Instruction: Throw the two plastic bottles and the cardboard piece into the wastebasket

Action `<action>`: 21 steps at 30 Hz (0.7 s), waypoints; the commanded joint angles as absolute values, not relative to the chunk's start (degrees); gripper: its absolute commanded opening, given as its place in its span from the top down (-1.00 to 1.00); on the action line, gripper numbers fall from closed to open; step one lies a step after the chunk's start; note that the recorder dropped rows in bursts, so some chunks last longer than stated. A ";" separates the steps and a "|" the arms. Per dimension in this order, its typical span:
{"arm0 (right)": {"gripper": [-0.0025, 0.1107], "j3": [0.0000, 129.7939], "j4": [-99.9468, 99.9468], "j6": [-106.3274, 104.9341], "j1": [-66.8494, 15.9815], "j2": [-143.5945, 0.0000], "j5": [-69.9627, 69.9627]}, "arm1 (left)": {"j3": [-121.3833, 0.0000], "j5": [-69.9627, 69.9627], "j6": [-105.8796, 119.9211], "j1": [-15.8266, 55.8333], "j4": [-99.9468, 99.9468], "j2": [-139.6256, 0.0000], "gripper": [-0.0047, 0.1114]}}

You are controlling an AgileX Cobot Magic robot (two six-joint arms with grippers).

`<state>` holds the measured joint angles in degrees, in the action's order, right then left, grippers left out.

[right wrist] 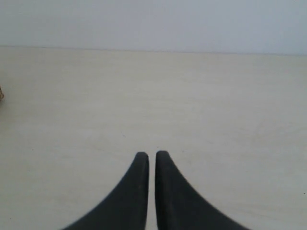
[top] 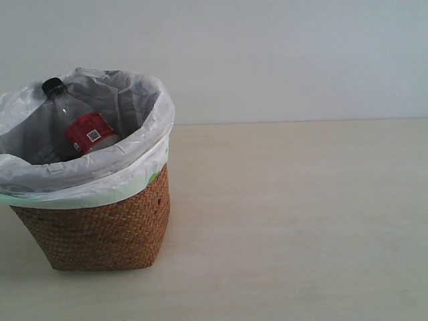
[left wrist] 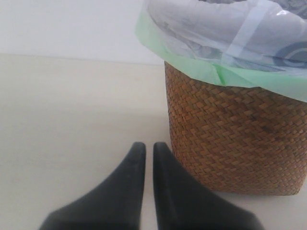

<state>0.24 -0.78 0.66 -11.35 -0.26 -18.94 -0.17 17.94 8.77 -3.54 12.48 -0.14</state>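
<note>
The brown wicker wastebasket (top: pixel 100 227) with its white bag liner stands at the left of the exterior view. Inside it leans the clear bottle with red label and black cap (top: pixel 83 127). The green-capped bottle and the cardboard piece are out of sight. Neither arm shows in the exterior view. In the left wrist view my left gripper (left wrist: pixel 145 146) is shut with nothing in it, low over the table, close beside the wastebasket (left wrist: pixel 235 139). My right gripper (right wrist: pixel 148 155) is shut and empty over bare table.
A pale wooden table (top: pixel 301 214) stretches to the right of the basket, with a plain white wall behind it. A green band of the liner (left wrist: pixel 216 72) hangs below the bag's folded edge.
</note>
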 commanded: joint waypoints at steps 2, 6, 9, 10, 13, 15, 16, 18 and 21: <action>0.93 0.00 -0.77 0.42 -10.84 0.00 -18.68 | 0.00 17.79 8.27 -3.73 12.37 0.00 0.82; 0.93 0.00 -0.77 0.55 -10.84 0.00 -18.66 | 0.00 17.79 8.27 -3.73 12.37 0.00 0.82; 0.93 0.00 -0.77 0.93 -10.84 0.00 -18.66 | 0.00 17.79 8.27 -3.73 12.37 0.00 0.82; 0.93 0.00 -0.77 0.93 -10.84 0.00 -18.66 | 0.00 17.79 8.27 -3.73 12.37 0.00 0.82; 0.93 0.00 -0.77 0.93 -10.84 0.00 -18.66 | 0.00 17.79 8.27 -3.73 12.37 0.00 0.82; 0.93 0.00 -0.77 0.93 -10.84 0.00 -18.66 | 0.00 17.79 8.27 -3.73 12.37 0.00 0.82; 0.93 0.00 -0.77 0.93 -10.84 0.00 -18.66 | 0.00 17.79 8.27 -3.73 12.37 0.00 0.82; 0.93 0.00 -0.77 0.93 -10.84 0.00 -18.66 | 0.00 17.79 8.27 -3.73 12.37 0.00 0.82; 0.93 0.00 -0.77 1.04 -10.84 0.00 -18.66 | 0.00 17.79 8.27 -3.73 12.37 0.00 0.82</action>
